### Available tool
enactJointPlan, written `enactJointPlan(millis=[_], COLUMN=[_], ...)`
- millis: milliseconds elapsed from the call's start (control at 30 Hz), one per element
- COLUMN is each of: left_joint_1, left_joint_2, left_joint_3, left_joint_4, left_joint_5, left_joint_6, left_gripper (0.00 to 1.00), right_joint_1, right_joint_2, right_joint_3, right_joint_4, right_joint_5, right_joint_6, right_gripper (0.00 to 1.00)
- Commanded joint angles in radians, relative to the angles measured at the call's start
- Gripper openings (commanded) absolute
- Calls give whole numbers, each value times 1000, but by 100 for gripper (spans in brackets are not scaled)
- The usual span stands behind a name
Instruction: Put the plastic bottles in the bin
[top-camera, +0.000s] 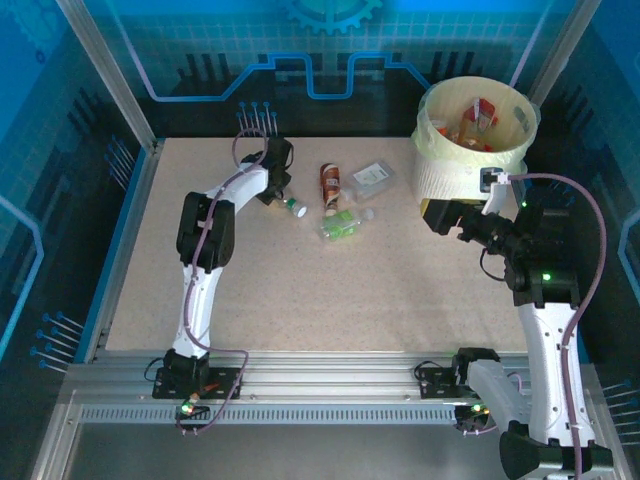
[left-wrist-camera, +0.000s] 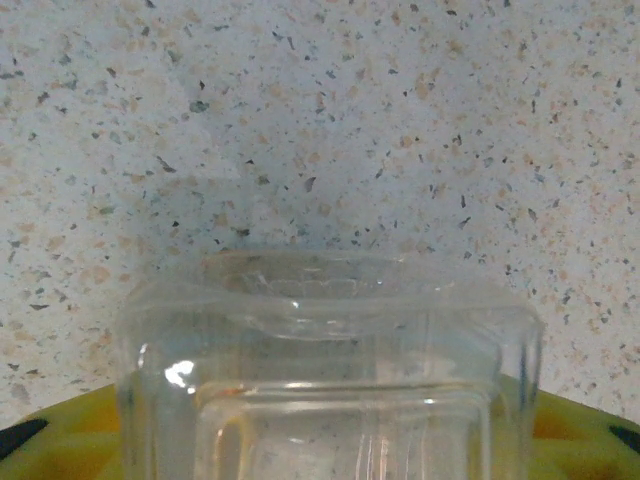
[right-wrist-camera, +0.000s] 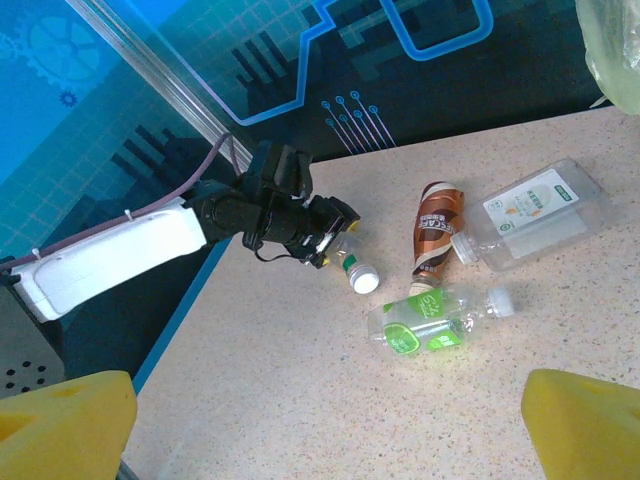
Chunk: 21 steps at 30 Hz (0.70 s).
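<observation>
Out at eleven o'clock on the speckled table (top-camera: 300, 300), the left gripper (top-camera: 277, 192) sits over the butt of a small clear bottle (top-camera: 292, 208), whose white cap points toward four o'clock. From overhead the wrist hides the jaws. The left wrist camera shows the bottle's clear ribbed wall close up between two yellow fingers (left-wrist-camera: 60, 440), one at each side; I cannot tell whether they press on it.

Near twelve o'clock lie a brown-labelled bottle (top-camera: 330, 185), a green-labelled bottle (top-camera: 345, 222) and a flat clear bottle (top-camera: 372, 178). Their labels read plainer from the right wrist.

At one o'clock stands the bin (top-camera: 455, 170); the overhead view looks down on discarded bottles (top-camera: 475, 120) inside. Just at its six o'clock, the right gripper (right-wrist-camera: 325, 425) hangs spread wide, holding nothing.
</observation>
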Motion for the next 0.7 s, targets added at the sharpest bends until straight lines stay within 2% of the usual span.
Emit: enactJointPlan(millis=[0,333,667], left_joint_1=[12,11,11], left_joint_2=[-75,-249,-525], left_joint_3=[-86,-313,-584], left_joint_4=[127,307,490], left_joint_5=[25,46,136], left_joint_6=[15,83,196], left_gripper=[32,29,27], right_joint_1=[19,50,194], right_joint_2=[-18,-33,2], right_joint_3=[17,-23,-71], right_joint_4=[3,99,232], right_joint_5=[-9,-49,39], right_joint_6=[19,63,65], right_gripper=[100,100,100])
